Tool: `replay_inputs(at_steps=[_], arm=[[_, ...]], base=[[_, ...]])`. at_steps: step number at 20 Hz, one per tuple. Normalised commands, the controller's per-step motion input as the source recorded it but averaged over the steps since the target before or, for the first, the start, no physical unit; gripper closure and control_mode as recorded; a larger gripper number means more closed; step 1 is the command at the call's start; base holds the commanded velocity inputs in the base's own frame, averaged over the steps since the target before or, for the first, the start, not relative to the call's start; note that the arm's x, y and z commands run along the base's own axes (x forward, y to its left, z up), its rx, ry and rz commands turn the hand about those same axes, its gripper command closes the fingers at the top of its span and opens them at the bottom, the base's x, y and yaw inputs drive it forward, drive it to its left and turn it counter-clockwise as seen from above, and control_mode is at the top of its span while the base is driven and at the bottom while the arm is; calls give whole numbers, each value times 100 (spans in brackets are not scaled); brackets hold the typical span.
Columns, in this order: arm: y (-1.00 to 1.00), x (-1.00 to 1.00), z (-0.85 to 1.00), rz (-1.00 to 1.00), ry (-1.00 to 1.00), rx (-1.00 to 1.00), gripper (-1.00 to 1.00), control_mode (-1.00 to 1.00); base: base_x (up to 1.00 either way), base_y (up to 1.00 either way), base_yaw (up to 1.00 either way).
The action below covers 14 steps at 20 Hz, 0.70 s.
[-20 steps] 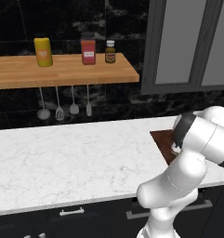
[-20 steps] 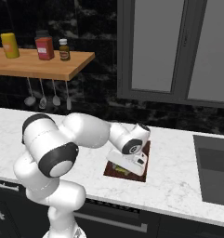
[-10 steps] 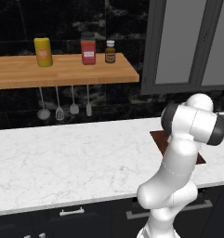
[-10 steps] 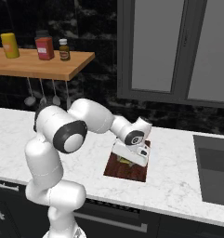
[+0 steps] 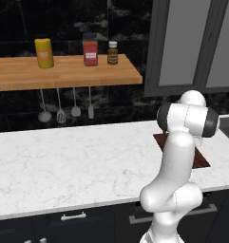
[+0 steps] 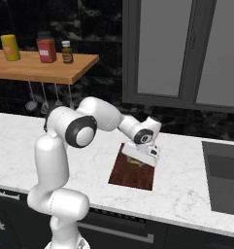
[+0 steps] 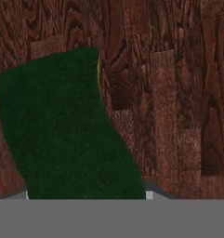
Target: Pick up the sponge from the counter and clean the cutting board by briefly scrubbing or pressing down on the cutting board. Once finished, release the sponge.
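Black marble wall (image 5: 21,28), wooden shelf (image 5: 63,73), grey cabinet doors (image 6: 159,48).

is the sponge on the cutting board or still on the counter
On the cutting board. In the hand view the sponge has the board's dark wood grain all around it; in the right base view it shows under the claw, over the board.

A rendered home kitchen: marble counter (image 5: 78,166) over dark drawers (image 5: 73,218), a wooden shelf (image 5: 63,73) of jars, utensils (image 5: 66,111) hanging beneath, black wall, grey cabinets (image 6: 186,53), a sink (image 6: 225,180).
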Motion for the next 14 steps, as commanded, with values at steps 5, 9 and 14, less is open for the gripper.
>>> replay_inputs(at_steps=[5,9,14], arm=[[-5,11,-30,0,0,-3,100,-100],[0,-9,-40,0,-3,-6,100,-100],[0,-40,-36,0,0,-6,100,-100]], base=[[0,0,0],[0,0,0],[0,0,0]])
